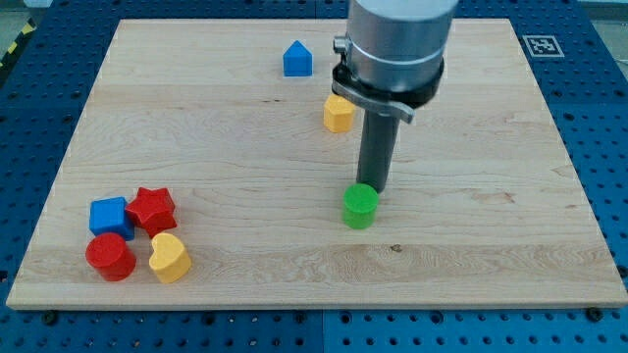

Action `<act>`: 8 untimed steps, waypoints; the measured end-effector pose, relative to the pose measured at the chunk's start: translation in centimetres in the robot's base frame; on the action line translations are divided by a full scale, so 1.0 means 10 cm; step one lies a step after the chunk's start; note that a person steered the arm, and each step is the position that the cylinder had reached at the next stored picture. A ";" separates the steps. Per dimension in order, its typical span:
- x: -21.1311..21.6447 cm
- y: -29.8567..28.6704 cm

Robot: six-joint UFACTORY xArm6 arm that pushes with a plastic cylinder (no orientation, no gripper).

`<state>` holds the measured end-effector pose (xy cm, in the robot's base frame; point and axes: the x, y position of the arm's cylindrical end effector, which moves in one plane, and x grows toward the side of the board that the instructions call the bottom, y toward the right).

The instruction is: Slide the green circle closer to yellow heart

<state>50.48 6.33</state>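
Observation:
The green circle (359, 206) lies on the wooden board (245, 147), a little right of the middle. My tip (374, 186) stands right behind it, at its upper right edge, touching or nearly touching it. The yellow heart (169, 258) lies far off at the view's lower left, in a cluster of blocks.
Next to the yellow heart lie a red circle (109, 256), a blue cube (109, 216) and a red star (152, 209). A yellow hexagon-like block (338, 114) sits by the arm, partly hidden behind it. A blue house-shaped block (297, 60) lies near the view's top.

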 end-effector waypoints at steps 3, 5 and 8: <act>0.23 0.04; 0.32 -0.72; 0.73 -0.95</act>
<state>57.77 -3.15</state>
